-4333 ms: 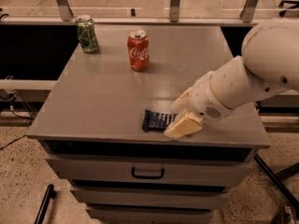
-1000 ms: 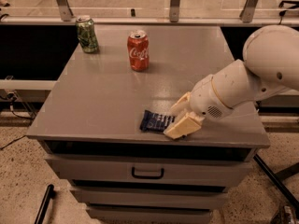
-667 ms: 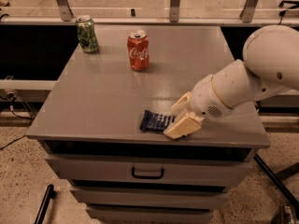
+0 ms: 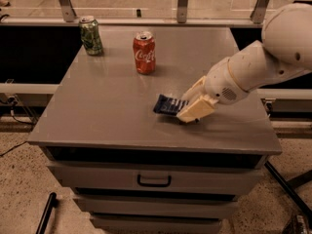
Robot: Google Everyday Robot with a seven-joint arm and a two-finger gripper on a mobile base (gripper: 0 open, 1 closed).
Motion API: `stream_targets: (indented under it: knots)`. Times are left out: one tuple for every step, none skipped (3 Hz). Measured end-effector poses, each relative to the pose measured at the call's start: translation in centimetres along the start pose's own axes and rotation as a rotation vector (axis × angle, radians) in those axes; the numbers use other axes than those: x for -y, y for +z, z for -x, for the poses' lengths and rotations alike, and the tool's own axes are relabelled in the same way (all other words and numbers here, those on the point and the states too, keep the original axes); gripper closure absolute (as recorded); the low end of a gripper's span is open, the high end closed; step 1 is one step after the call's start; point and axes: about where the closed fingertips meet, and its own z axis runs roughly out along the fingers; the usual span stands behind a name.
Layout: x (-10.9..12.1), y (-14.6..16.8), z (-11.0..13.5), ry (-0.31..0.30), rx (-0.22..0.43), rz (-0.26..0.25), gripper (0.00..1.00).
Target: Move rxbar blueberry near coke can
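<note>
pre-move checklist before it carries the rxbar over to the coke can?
1. Gripper at the right end of the rxbar blueberry: ok.
2. Firm hold on the bar: cannot tell.
3. Bar lifted just off the table: ok.
4. Coke can upright, behind and left of the bar: ok.
5. Nothing standing between bar and coke can: ok.
6. Green can at the back left corner, off the path: ok.

A grey metal cabinet (image 4: 97, 116) is standing mid-scene, its top drawer (image 4: 154, 179) showing a dark handle on the near side. Speckled floor (image 4: 19, 199) is spreading out to the left and right. Slanted metal posts (image 4: 183, 1) are rising along the far edge under dim, warm light. The gripper (image 4: 192, 104) is hanging low over the cabinet top's near right part.
</note>
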Motion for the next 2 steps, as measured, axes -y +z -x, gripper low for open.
stream_targets:
  knots:
    - [3.8,-2.0,0.5,0.010,0.019,-0.072,1.00]
    - [8.3,-2.9,0.6,0.029,0.060,-0.123,1.00]
